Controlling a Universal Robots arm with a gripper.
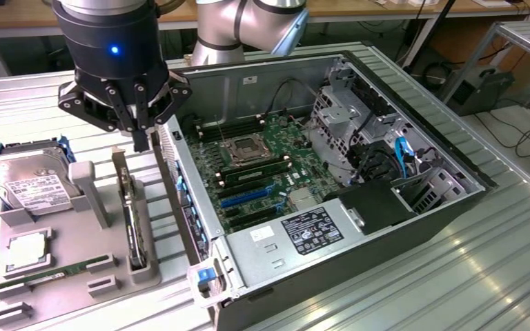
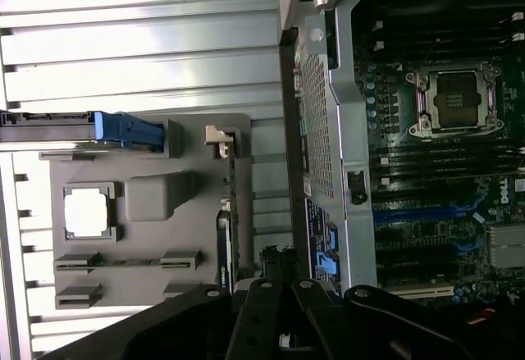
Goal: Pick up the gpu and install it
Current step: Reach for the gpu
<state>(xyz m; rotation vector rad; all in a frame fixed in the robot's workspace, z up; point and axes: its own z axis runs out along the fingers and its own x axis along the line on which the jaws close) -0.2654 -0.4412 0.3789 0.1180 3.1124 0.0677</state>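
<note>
Exterior view — gpu (image 1: 133, 217) stands on edge in the grey holder (image 1: 63, 272), untouched. My gripper (image 1: 141, 140) hangs just above its bracket end, looking closed and empty. Step, as I judge it: approach for the pick — it calls for opening up and squaring over the card's edge, with the open computer case (image 1: 403, 207) beyond.

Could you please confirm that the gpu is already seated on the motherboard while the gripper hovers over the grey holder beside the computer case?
Not quite: the gpu is not on the motherboard; it stands on edge in the grey holder, beneath the gripper, as the exterior view shows. The gripper does hover over that holder beside the computer case.
</note>
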